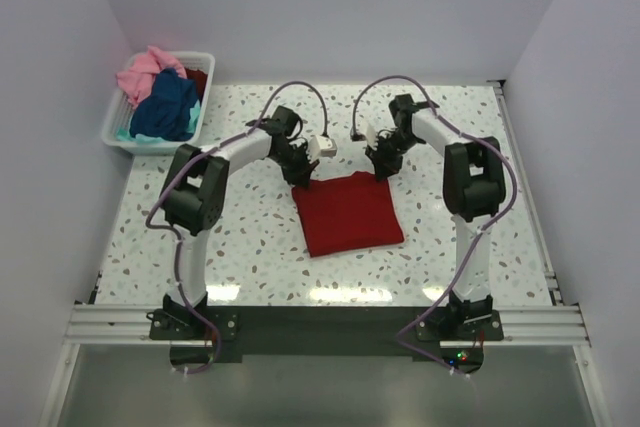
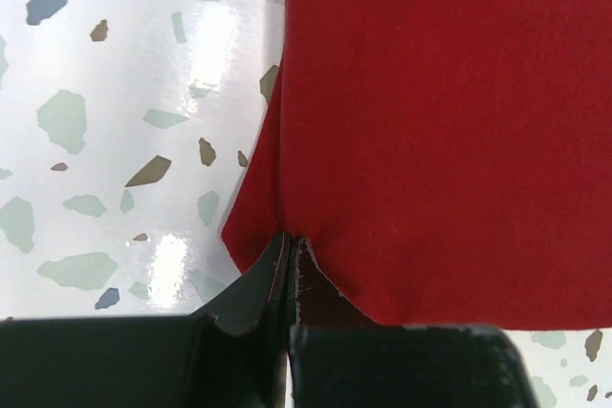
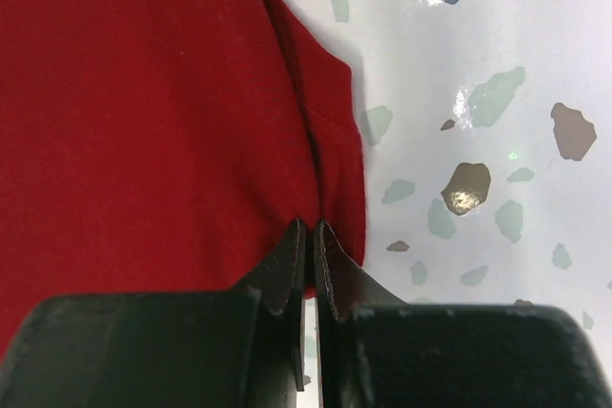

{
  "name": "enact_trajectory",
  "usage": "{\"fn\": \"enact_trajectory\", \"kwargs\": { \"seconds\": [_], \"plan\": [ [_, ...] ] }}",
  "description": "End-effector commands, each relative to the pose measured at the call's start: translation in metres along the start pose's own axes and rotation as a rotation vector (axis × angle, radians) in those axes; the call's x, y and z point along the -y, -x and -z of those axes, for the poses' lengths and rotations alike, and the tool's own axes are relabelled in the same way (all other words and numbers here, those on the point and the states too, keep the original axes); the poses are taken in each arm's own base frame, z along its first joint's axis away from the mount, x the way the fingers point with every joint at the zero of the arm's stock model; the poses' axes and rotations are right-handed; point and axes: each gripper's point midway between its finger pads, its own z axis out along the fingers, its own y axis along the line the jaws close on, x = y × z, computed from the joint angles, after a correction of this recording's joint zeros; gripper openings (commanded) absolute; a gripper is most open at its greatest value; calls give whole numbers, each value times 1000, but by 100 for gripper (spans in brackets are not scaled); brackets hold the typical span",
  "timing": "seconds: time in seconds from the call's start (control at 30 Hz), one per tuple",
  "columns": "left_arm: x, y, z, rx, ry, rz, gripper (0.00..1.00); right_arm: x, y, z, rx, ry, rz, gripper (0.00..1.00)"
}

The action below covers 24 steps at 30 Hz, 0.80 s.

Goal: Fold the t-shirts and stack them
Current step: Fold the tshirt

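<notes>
A deep red t-shirt (image 1: 346,213) lies folded into a rough square in the middle of the table. My left gripper (image 1: 302,174) is shut on its far left corner (image 2: 287,207). My right gripper (image 1: 384,169) is shut on its far right corner (image 3: 330,188). In both wrist views the black fingers pinch the red cloth edge just above the speckled tabletop. Pink (image 1: 142,75), navy blue (image 1: 170,104) and teal (image 1: 128,133) t-shirts lie heaped in the basket at the far left.
A white slatted basket (image 1: 117,139) stands at the table's far left corner. White walls close in the left, back and right sides. The arm bases sit on a rail at the near edge.
</notes>
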Motion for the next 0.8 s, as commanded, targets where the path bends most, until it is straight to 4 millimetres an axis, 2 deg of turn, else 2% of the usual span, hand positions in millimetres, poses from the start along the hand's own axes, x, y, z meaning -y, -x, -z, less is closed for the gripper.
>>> {"fn": "enact_trajectory", "kwargs": {
  "seconds": [0.0, 0.03, 0.07, 0.1, 0.13, 0.17, 0.2, 0.27, 0.37, 0.47, 0.53, 0.57, 0.63, 0.67, 0.73, 0.77],
  "plan": [
    [-12, -8, 8, -10, 54, 13, 0, -2, -1, 13, -18, -25, -37, 0],
    [-5, -5, 9, 7, 34, 7, 0, -12, -5, 14, -22, -9, -47, 0],
    [-2, 5, 19, 36, 39, -9, 0, -19, -5, 18, -21, -3, -49, 0],
    [2, 10, 24, 56, 35, -17, 0, -28, 4, 34, 9, -15, -34, 0],
    [12, 13, 28, 78, 9, -20, 0, -35, 6, 40, 19, -13, -31, 0],
    [18, 23, 41, 107, 15, -42, 0, -45, 5, 43, 25, -2, -31, 0],
    [23, 26, 47, 122, 8, -50, 0, -55, 15, 58, 56, -15, -12, 0],
    [35, 32, 61, 148, 1, -69, 0, -63, 22, 66, 81, -17, -7, 0],
    [41, 36, 72, 156, 5, -79, 0, -66, 35, 73, 107, -12, -5, 0],
    [32, 34, 69, 136, 24, -97, 0, -55, 32, 64, 78, -2, -21, 0],
    [19, 34, 66, 118, 46, -99, 0, -46, 29, 55, 59, 1, -18, 0],
    [13, 27, 56, 99, 33, -78, 0, -37, 25, 48, 44, 4, -25, 0],
    [-3, 24, 53, 97, 44, -56, 1, -26, 29, 43, 48, -6, -19, 0],
    [-9, 15, 43, 82, 34, -29, 1, -20, 26, 33, 41, 2, -29, 0],
    [-25, 2, 34, 59, 46, 5, 2, -6, 32, 27, 62, -22, -37, 0],
    [-29, -2, 31, 53, 46, 12, 3, 0, 31, 17, 63, -19, -48, 0]
  ]
}}
